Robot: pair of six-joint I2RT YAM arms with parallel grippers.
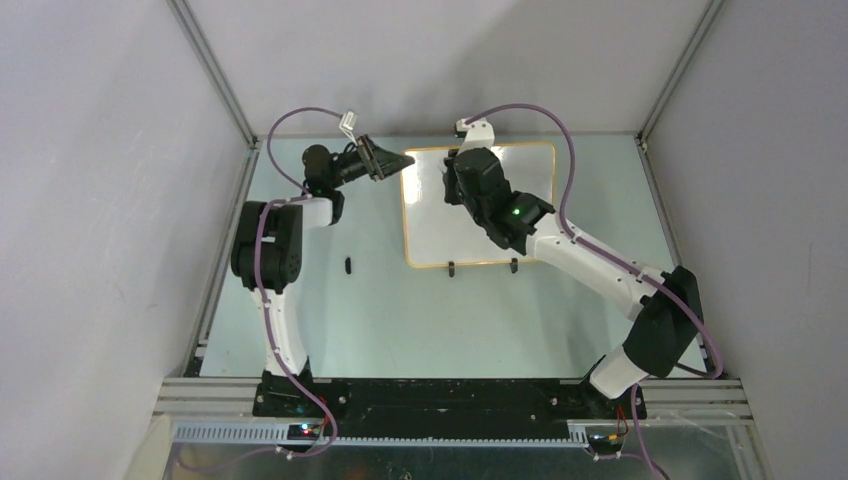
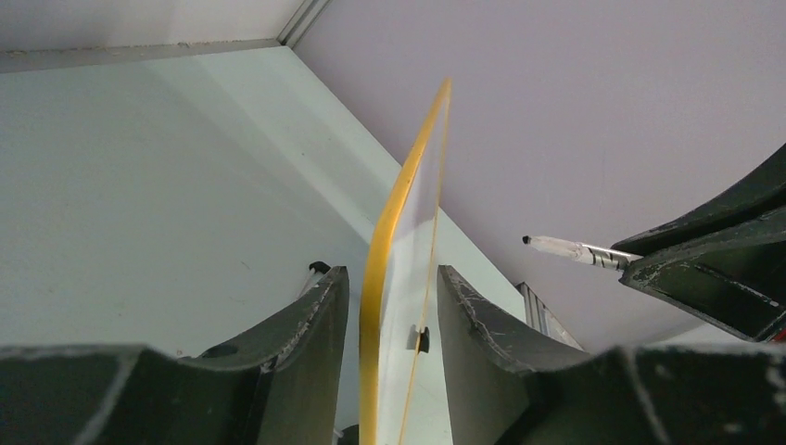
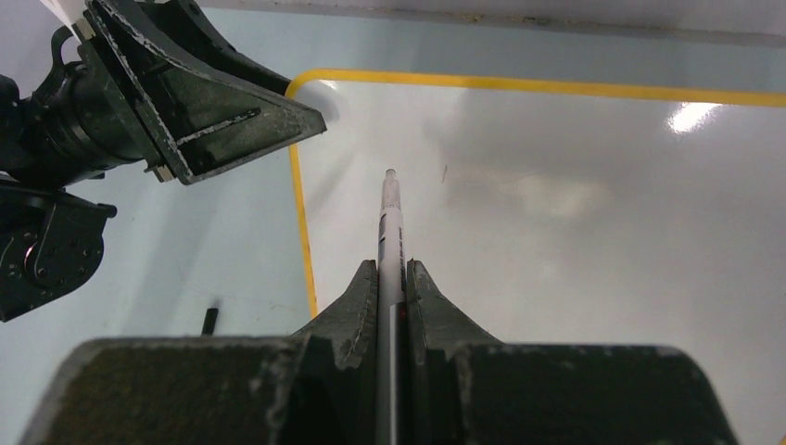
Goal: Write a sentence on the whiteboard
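Nearly blank, the whiteboard (image 1: 450,230) sits on a green, white-walled table (image 1: 400,310).

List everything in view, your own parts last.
whiteboard: one, white with orange rim, far middle of the table
feet: two, black, on the whiteboard's near edge
marker: one, pale barrel with dark tip, over the whiteboard
small piece: one, black, on the table left of the whiteboard; maybe a cap
table: one, pale green
arms: two, white and black, bases at the near edge
left gripper: one, dark, closing on the whiteboard's far left corner
right gripper: one, dark, shut on the marker
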